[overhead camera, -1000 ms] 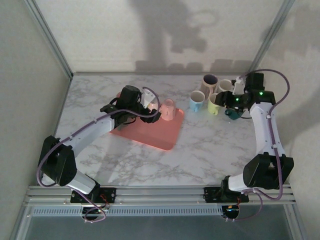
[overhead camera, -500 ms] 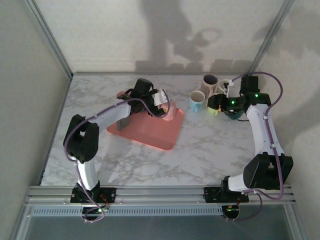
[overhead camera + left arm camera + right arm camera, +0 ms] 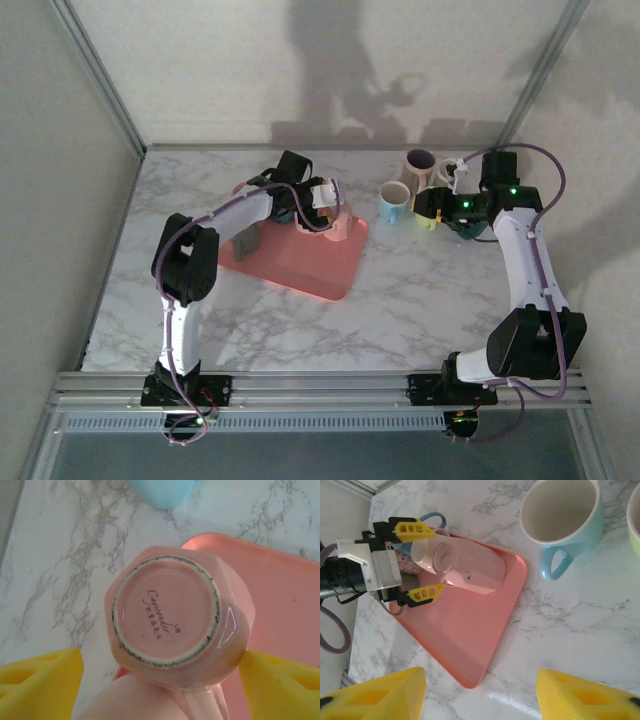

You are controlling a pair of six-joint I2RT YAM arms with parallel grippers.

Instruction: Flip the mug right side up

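Note:
A pink mug (image 3: 170, 615) is at the far right corner of the pink tray (image 3: 300, 265). Its printed base faces my left wrist camera and its mouth is hidden. My left gripper (image 3: 160, 685) is open and straddles the mug's base end. The right finger (image 3: 280, 680) is against the mug wall, while bare marble shows between the left finger (image 3: 45, 685) and the mug. From the right wrist, the mug (image 3: 470, 567) sits between those two yellow fingers. My right gripper (image 3: 480, 695) is open with nothing in it, above the marble to the right of the tray's far end.
A light blue mug (image 3: 394, 203) stands upright just right of the tray. A yellow-green mug (image 3: 428, 212), a beige one (image 3: 420, 165) and a white one (image 3: 450, 170) stand behind my right gripper (image 3: 438, 205). Another mug with a blue handle (image 3: 432, 517) sits behind the left gripper.
My left arm has reached farther back and right, bringing its open gripper around the pink mug. The right gripper has shifted slightly left. The mug has stayed at the tray's corner.

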